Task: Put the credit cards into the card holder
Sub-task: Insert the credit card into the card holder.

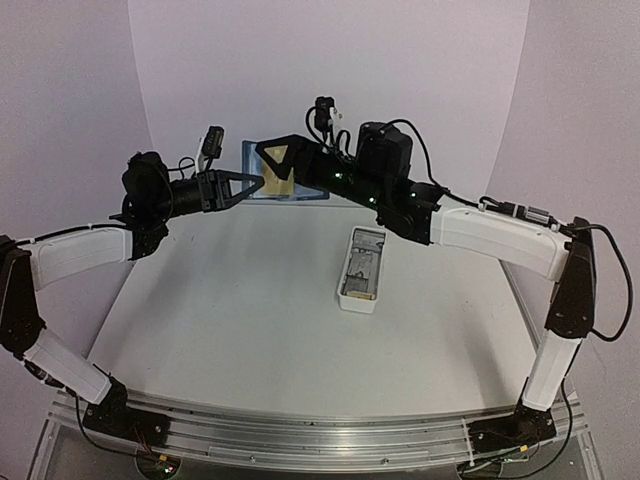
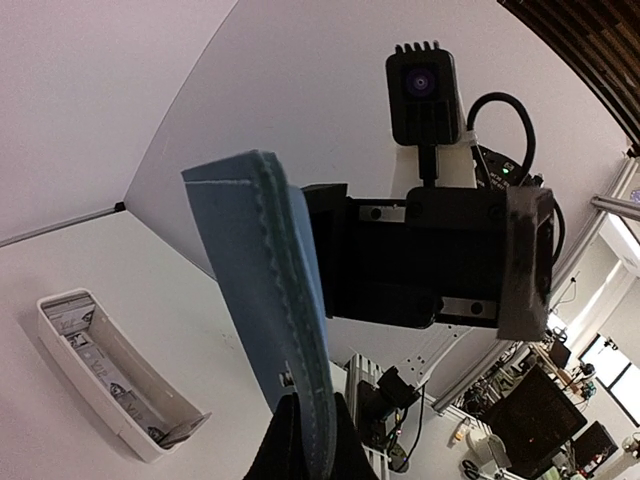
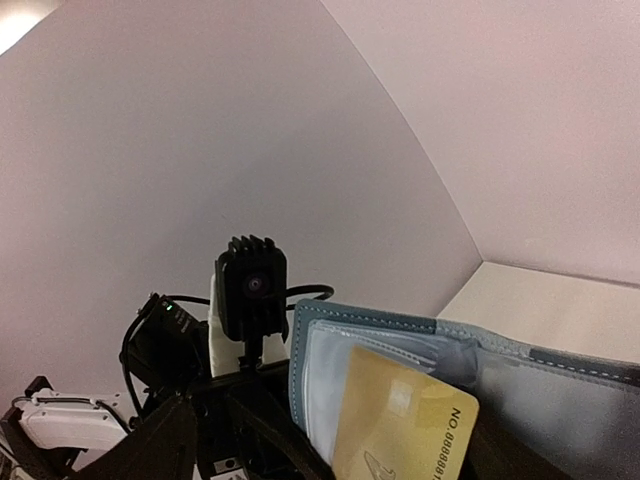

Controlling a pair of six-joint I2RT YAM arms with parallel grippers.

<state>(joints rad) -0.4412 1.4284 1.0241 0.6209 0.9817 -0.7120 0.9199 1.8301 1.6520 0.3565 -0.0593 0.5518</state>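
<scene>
**A:** From the left, then. The left arm (image 1: pixel 75 250) climbs off its base, folds hard at the elbow and sends its white forearm out level over the back of the worktop (image 1: pixel 230 320).

**B:** And its pincer (image 1: pixel 252 184)?

**A:** Clenched on the card holder (image 1: pixel 312 192), which is up in the air at back centre, well clear of the surface. On the left wrist view the black fingers (image 2: pixel 300 445) pinch its lower edge, and it stands nearly edge-on.

**B:** What's the material?

**A:** Soft, matte blue, with pale stitching along the rim. It's folded open, with lighter blue pockets inside.

**B:** I can see the gold card (image 3: pixel 405 420).

**A:** Stiff, flat, a touch glossy, with rounded corners and black digits down one side. It leans tilted against the holder's open inside. I can't tell whether its foot is tucked into a pocket.

**B:** What about the right pincer (image 1: pixel 283 160)?

**A:** Released. The jaws stand apart either side of the card, facing the left one head-on. One finger (image 2: pixel 522 270) is wrapped in grey tape.

**B:** And below that?

**A:** A long, narrow white tray (image 1: pixel 357 300) with smooth walls and rounded corners sits on the worktop right of centre. Pale cards (image 2: pixel 105 365) with print on them lie flat inside.

**B:** And the right arm (image 1: pixel 500 235)?

**A:** Its white link stands upright off the base, the elbow is high, and the white forearm slopes in leftward to a black wrist.
</scene>
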